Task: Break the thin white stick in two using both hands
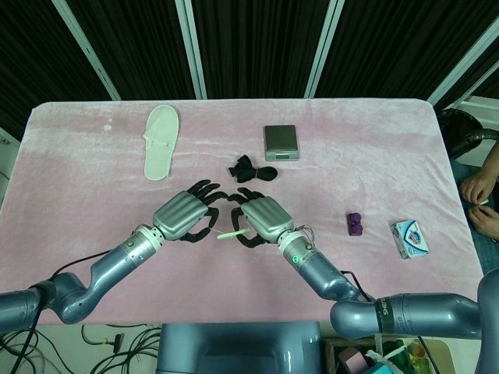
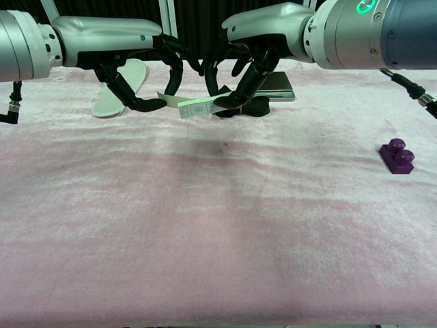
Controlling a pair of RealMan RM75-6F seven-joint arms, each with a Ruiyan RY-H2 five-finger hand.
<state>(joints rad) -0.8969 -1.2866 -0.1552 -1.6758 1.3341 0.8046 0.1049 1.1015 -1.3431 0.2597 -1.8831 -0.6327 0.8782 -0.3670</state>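
Note:
The thin white stick [image 1: 230, 234] hangs well above the pink table [image 1: 78, 164], near its middle. My right hand [image 1: 263, 218] pinches the stick's right end between thumb and fingers. In the chest view the stick [image 2: 194, 106] points left from the right hand [image 2: 256, 48], with a small label on it. My left hand [image 1: 184, 215] sits close beside the right hand, with their fingertips almost meeting. In the chest view the left hand [image 2: 136, 65] has its thumb just under the stick's free left end and its fingers curled above it. They have closed on that end.
A white slipper [image 1: 161, 142] lies at the back left. A grey scale [image 1: 281, 142] and a black crumpled item [image 1: 251, 169] sit behind the hands. A purple block [image 1: 355, 224] and a blue-white packet [image 1: 410, 238] lie to the right. A person's hands [image 1: 479, 204] show at the right edge.

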